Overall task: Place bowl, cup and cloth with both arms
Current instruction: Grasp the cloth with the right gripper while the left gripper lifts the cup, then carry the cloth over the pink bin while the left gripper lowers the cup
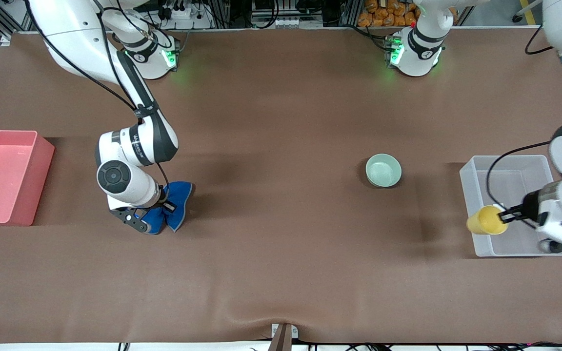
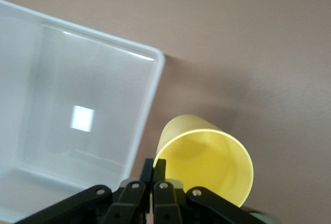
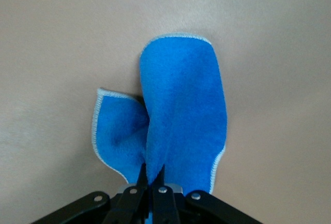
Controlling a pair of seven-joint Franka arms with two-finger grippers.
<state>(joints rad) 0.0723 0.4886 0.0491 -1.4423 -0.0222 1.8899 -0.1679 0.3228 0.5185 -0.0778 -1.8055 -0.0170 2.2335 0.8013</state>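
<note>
Yellow plastic cup (image 1: 487, 220), pinched at its rim by the left gripper (image 1: 507, 215), is hanging over the clear bin's (image 1: 467, 187) edge, at four o'clock from the mint-green glossy bowl (image 1: 383, 170); carry it inward before releasing. Right gripper (image 1: 156, 210) is clenching the royal-blue fabric cloth (image 1: 176, 204); lift clear.

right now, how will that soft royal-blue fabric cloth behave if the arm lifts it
The soft royal-blue fabric cloth probably hangs floppy: it already folds and bunches where the right gripper pinches it shut. It looks light and unlikely to slip.

The white jointed right arm reaches down toward the worktop, its black pincer (image 3: 150, 182) clamped on a royal-blue fabric cloth (image 3: 181, 110). The left arm's pincer (image 2: 155, 175) grips a bright yellow round cup (image 2: 207, 164) by its rim.
</note>
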